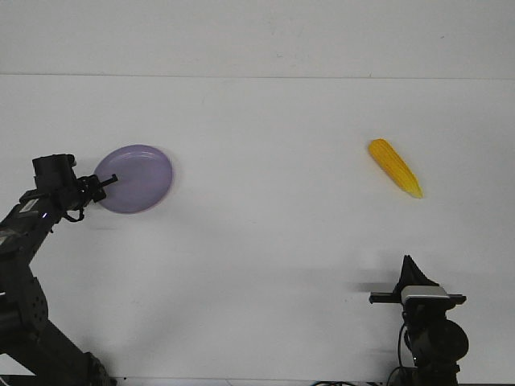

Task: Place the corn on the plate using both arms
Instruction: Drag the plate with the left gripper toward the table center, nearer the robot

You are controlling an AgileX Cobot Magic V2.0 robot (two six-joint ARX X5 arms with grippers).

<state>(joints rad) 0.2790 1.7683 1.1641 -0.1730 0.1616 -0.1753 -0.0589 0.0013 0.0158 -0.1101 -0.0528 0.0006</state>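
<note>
1. Left gripper [107, 182] at the lavender plate [135, 178] rim, fingers look pinched on the edge, prob. to reposition it.
2. Corn cob [395, 167] lies on table, far right, untouched.
3. Right gripper [408, 269] below corn, well apart; fingers shut, empty.

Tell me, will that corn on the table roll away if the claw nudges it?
Probably, a little. The corn is round and lies loose on the flat table, so a sideways push could roll it. Its tapered shape would likely make it curve instead of rolling straight. It looks stiff, not floppy.
</note>
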